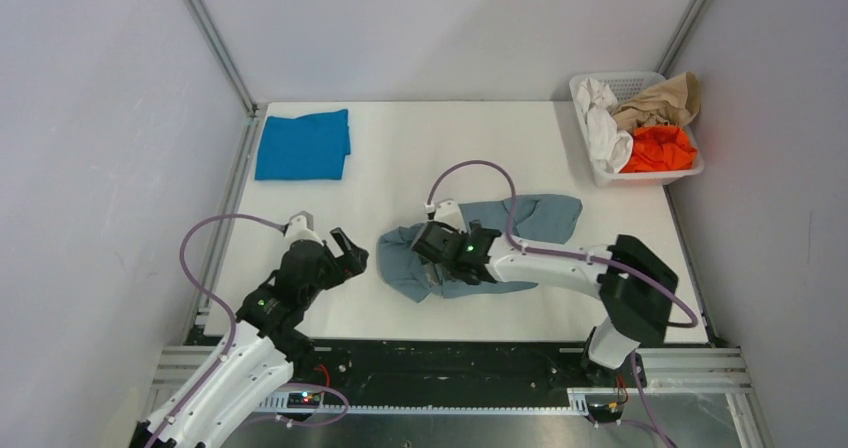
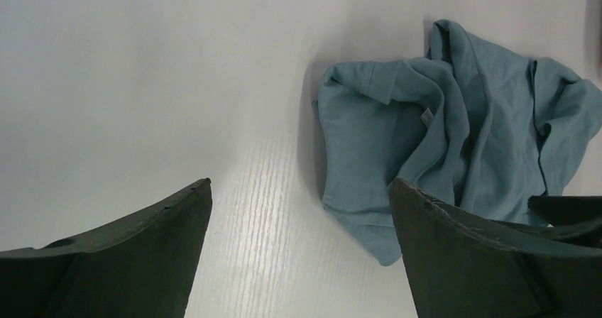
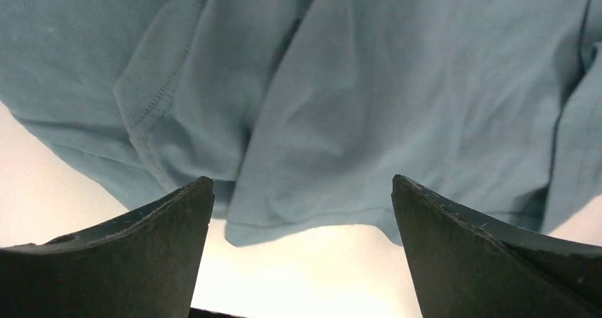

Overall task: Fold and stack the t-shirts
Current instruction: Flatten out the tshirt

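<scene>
Presently, we find the right gripper (image 3: pixel 302 183) with its two dark fingers spread wide and nothing pinched between them. It hangs just above the dusty grey-blue t-shirt (image 3: pixel 319 84). The left gripper (image 2: pixel 302 183) is likewise spread wide and empty, poised over bare table (image 2: pixel 142 84) just beside the near-left edge of that shirt.

In the top view, the grey-blue t-shirt (image 1: pixel 545 216) lies crumpled at the centre of the table, towards the near edge, partly under the right gripper (image 1: pixel 437 240). One part of it trails out to the right. The left wrist view shows soft folds, a stitched hem and a small white neck label (image 2: pixel 426 117). The brighter blue t-shirt (image 1: pixel 302 145) lies folded into a flat, near-square shape at the far-left corner, well apart from the first.

The table (image 1: pixel 400 148) is a white rectangular board with a faint linear grain and a dull sheen. A white perforated plastic basket (image 1: pixel 650 176) sits at the far-right corner, holding bunched white (image 1: pixel 600 118), tan (image 1: pixel 662 98) and orange (image 1: pixel 660 148) cloth.

Plain pale grey walls enclose the table on three sides, joined by slim metal posts (image 1: pixel 210 38). A dark slotted rail carries the arm bases at the near edge.
</scene>
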Tool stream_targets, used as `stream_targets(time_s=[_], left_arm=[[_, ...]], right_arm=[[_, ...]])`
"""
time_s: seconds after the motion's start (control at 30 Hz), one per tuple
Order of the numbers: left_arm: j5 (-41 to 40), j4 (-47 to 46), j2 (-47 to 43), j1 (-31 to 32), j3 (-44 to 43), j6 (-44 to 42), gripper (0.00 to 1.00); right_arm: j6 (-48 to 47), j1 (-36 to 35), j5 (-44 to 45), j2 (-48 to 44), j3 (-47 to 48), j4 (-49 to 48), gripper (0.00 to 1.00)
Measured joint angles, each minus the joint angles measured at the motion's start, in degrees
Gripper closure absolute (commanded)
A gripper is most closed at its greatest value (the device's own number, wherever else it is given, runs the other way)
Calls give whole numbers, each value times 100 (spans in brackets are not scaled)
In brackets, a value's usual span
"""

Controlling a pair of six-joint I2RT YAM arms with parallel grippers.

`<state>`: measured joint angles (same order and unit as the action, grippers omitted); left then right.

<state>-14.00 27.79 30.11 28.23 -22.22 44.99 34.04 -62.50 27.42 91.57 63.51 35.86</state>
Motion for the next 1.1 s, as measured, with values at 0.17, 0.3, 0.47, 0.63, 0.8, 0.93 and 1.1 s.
stream_targets(time_s=[0.17, 0.3, 0.47, 0.63, 0.8, 0.93, 1.1], left_arm=[[70, -24, -7, 0, 59, 2, 2], [76, -24, -7, 0, 90, 2, 2], [83, -26, -28, 0, 87, 2, 2], [111, -35, -22, 0, 87, 0, 2], [238, -136, 125, 0, 87, -4, 2], [398, -275, 269, 0, 85, -24, 2], [621, -428, 450, 15, 68, -46, 2]], right_arm=[[151, -125, 232, 660, 439, 101, 1], [319, -109, 476, 876, 490, 337, 0], [647, -9, 841, 1014, 490, 859, 1], [1012, 44, 1222, 1014, 496, 1353, 2], [1099, 48, 1268, 962, 490, 1438, 15], [1073, 125, 1222, 715, 350, 1307, 40], [879, 435, 754, -87, -356, 595, 61]])
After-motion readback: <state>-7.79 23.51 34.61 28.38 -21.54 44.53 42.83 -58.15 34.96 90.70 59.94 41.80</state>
